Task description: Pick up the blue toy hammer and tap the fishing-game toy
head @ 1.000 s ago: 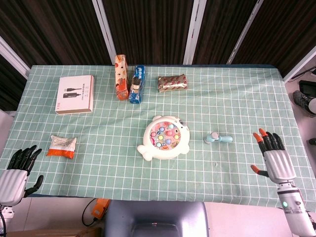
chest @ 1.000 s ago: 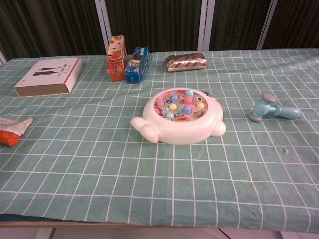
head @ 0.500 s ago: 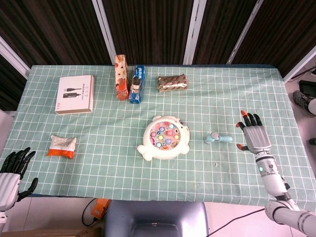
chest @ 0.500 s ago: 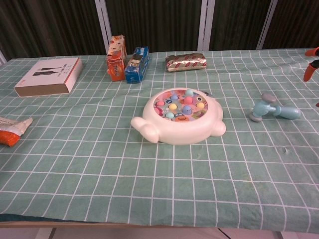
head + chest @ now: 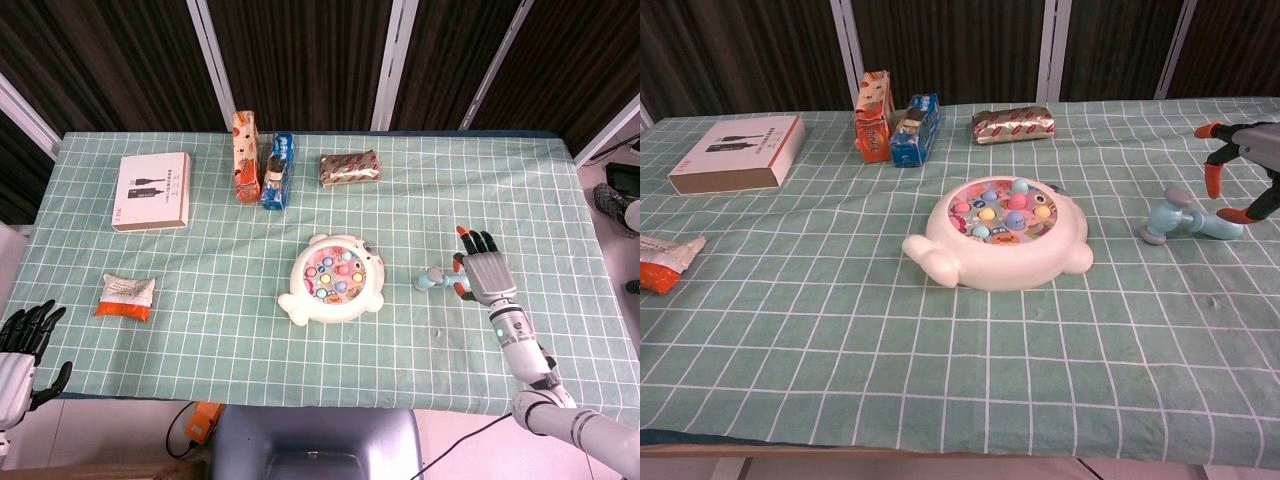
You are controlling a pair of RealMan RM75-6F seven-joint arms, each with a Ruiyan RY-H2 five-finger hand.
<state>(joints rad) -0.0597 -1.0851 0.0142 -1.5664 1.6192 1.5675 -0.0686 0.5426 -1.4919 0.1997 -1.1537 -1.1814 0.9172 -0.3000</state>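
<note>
Two hands to report, and I'm sweeping from the left. My left hand [image 5: 18,352] hangs off the near-left corner of the table [image 5: 200,340], fingers apart, holding nothing, and it has barely shifted in the last half second. On the cloth, the orange snack packet [image 5: 126,297] lies near the left edge, with the white box [image 5: 151,190] further back. Along the far side stand the orange carton [image 5: 243,156] and, just beside it, the blue biscuit pack [image 5: 278,170], then the shiny wrapped bar [image 5: 350,167]; none of them has moved. Centre now: the fishing-game toy [image 5: 334,280] sits where it was, white body, coloured fish on top. Right of it lies the blue toy hammer [image 5: 1188,218], flat on the cloth, head toward the game, handle pointing right. My right hand [image 5: 482,275] has come in from the near-right edge and is now over the handle end, fingers spread, orange fingertips [image 5: 1212,180] hooked down above the hammer in the chest view. I can't tell whether it touches the handle; it grips nothing yet.
</note>
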